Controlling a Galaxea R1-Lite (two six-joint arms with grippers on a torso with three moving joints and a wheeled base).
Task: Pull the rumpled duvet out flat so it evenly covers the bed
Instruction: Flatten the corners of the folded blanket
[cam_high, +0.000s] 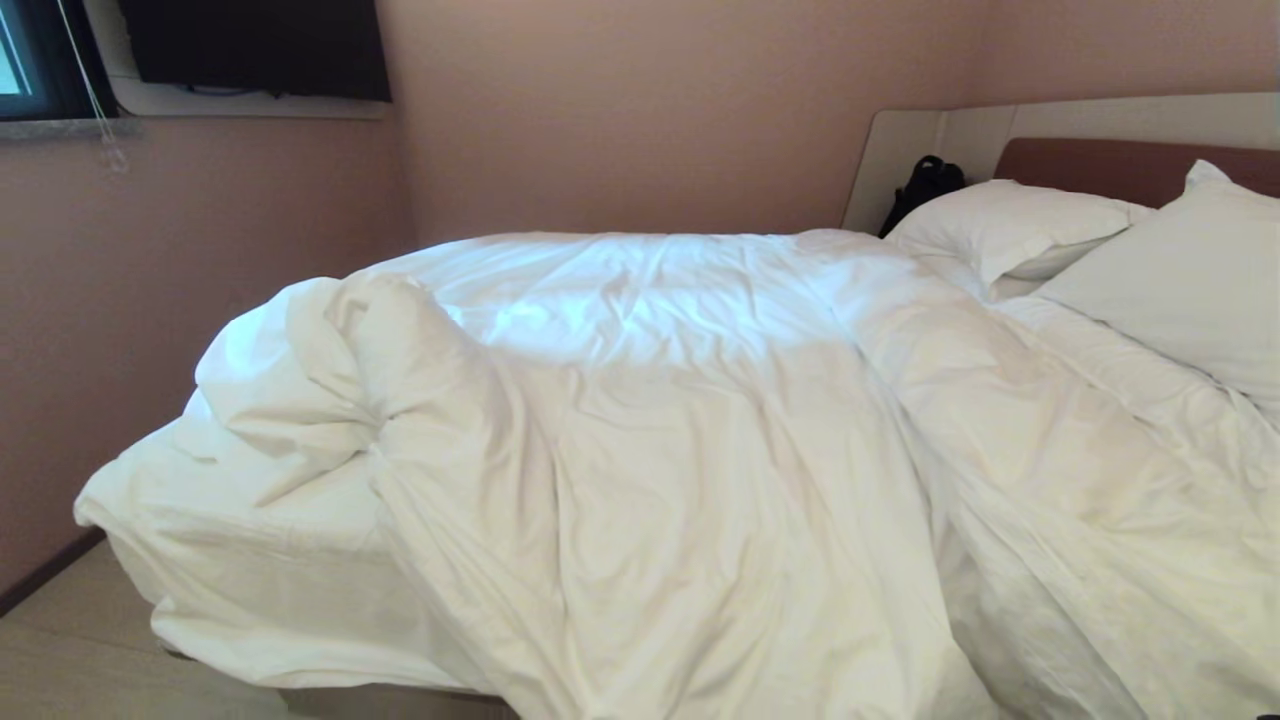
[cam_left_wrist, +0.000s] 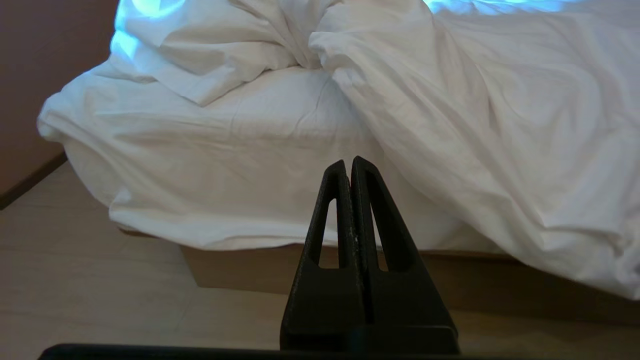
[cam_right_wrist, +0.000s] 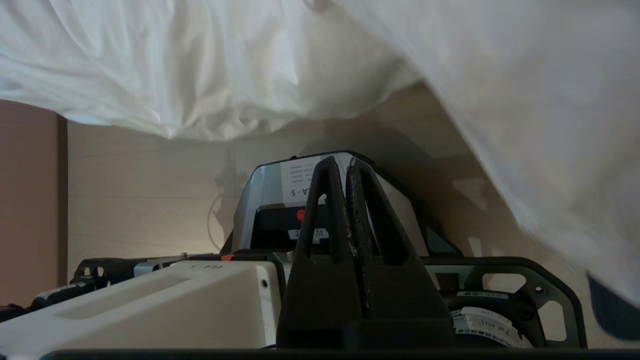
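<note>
The white duvet (cam_high: 700, 450) lies rumpled across the bed (cam_high: 250, 560). Its corner at the foot is bunched and folded back, baring the mattress sheet there. In the left wrist view the duvet (cam_left_wrist: 500, 125) hangs over the bed's near side, past the bare sheet (cam_left_wrist: 225, 175) and the tan base (cam_left_wrist: 240, 270). My left gripper (cam_left_wrist: 348, 162) is shut and empty, low in front of that side and apart from the cloth. My right gripper (cam_right_wrist: 341, 162) is shut and empty too. It points at my own base (cam_right_wrist: 270, 200), with the duvet's hanging edge (cam_right_wrist: 525, 100) beside it, not touching. Neither gripper shows in the head view.
Two white pillows (cam_high: 1010, 225) (cam_high: 1180, 280) lean at the brown headboard (cam_high: 1100, 165), with a black bag (cam_high: 925, 185) behind them. A pink wall (cam_high: 100, 350) runs close along the bed's foot, leaving a narrow strip of floor (cam_high: 70, 650).
</note>
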